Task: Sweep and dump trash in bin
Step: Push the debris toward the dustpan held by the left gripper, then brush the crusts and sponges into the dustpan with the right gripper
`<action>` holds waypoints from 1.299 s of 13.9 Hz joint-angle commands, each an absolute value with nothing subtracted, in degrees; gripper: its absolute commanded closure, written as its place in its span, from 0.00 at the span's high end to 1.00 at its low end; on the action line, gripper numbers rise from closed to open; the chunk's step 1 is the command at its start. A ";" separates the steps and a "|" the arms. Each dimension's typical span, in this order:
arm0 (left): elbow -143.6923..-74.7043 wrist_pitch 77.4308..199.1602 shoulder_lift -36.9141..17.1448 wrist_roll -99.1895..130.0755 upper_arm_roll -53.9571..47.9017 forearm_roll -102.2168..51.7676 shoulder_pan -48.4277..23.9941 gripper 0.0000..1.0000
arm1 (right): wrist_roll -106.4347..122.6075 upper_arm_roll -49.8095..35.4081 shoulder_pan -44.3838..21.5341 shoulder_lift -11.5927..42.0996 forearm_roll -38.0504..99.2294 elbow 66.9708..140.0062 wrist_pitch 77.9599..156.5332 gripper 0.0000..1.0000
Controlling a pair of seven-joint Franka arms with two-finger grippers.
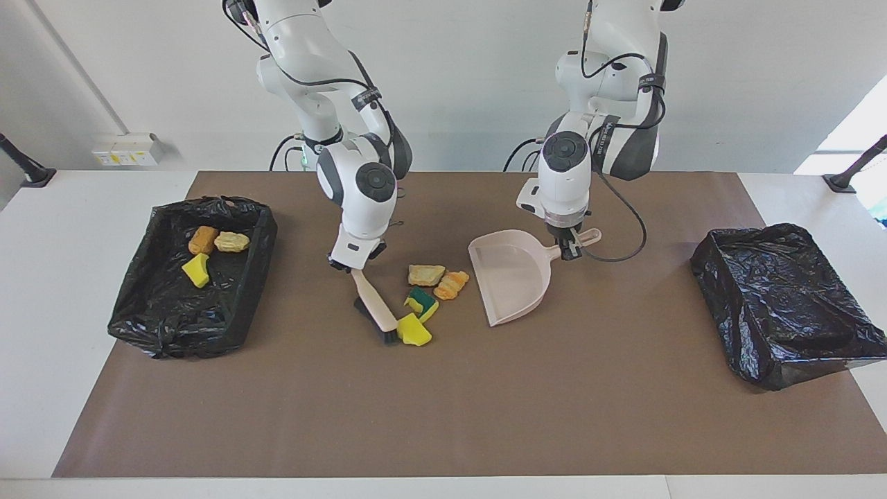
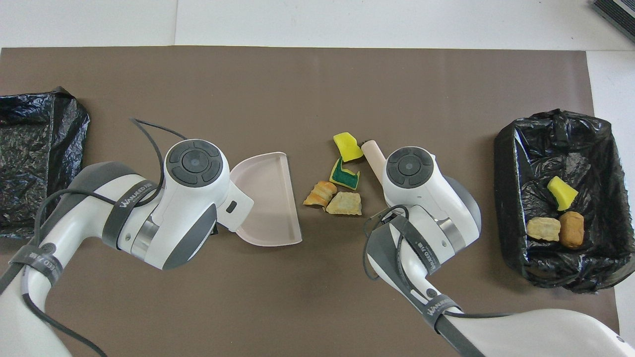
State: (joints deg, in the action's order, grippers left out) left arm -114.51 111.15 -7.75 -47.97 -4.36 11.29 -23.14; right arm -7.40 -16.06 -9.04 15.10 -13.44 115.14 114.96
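Note:
Several trash scraps lie mid-mat: a yellow sponge [image 1: 414, 331] [image 2: 346, 146], a green-yellow sponge [image 1: 420, 303] [image 2: 345, 174] and two bread-like chunks [image 1: 425, 274] [image 1: 452, 284] [image 2: 346, 203] [image 2: 321, 193]. My right gripper [image 1: 353, 263] is shut on the handle of the beige brush [image 1: 374, 305] [image 2: 372, 153], whose dark bristles touch the yellow sponge. My left gripper [image 1: 569, 249] is shut on the handle of the beige dustpan [image 1: 513, 274] [image 2: 265, 198], whose open edge faces the scraps. The bin [image 1: 239, 305] [image 2: 506, 173] at the right arm's end holds three scraps.
A second black-bagged bin [image 1: 783, 305] [image 2: 30, 148] sits at the left arm's end of the table. The brown mat [image 1: 443, 416] covers the working area. In the overhead view both wrists hide their grippers.

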 commanded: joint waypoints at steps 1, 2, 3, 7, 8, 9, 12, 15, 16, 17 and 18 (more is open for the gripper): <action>-116.63 114.25 -7.30 -46.76 -3.78 11.87 -23.64 0.00 | -11.76 -16.78 -10.46 13.54 -5.40 117.42 114.96 0.00; -116.63 114.43 -7.29 -46.76 -3.78 11.87 -23.56 0.00 | -12.39 -17.74 -10.46 13.27 0.47 117.42 114.96 0.00; -116.63 114.52 -7.38 -46.76 -3.78 11.78 -23.55 0.00 | -13.44 -18.19 -11.16 13.10 6.10 117.42 114.87 0.00; -116.63 114.79 -7.47 -46.67 -3.87 11.69 -23.55 0.00 | -20.12 -18.28 -16.16 12.57 20.09 116.90 115.84 0.00; -116.72 114.87 -7.56 -46.58 -3.87 11.69 -23.55 0.00 | -20.04 -18.28 -16.52 12.57 23.61 116.81 116.45 0.00; -116.72 114.87 -7.56 -46.58 -3.87 11.69 -23.55 0.00 | -20.04 -18.28 -16.70 12.66 27.12 116.55 117.15 0.00; -116.72 115.05 -7.82 -46.67 -3.87 11.69 -23.55 0.00 | -20.21 -18.90 -18.36 13.18 35.14 114.88 119.97 0.00; -116.63 114.87 -7.82 -46.67 -3.78 11.69 -23.47 0.00 | -21.96 -18.90 -18.46 12.93 38.40 112.95 119.80 0.00; -116.63 114.87 -7.82 -46.67 -3.78 11.69 -23.47 0.00 | -22.41 -18.81 -17.76 11.44 38.41 112.85 118.75 0.00; -116.63 114.87 -7.82 -46.67 -3.78 11.69 -23.38 0.00 | -22.41 -18.63 -17.23 9.42 38.32 113.03 117.44 0.00; -116.63 114.87 -7.82 -46.76 -3.78 11.69 -23.38 0.00 | -22.41 -18.11 -16.10 7.58 37.97 112.77 114.20 0.00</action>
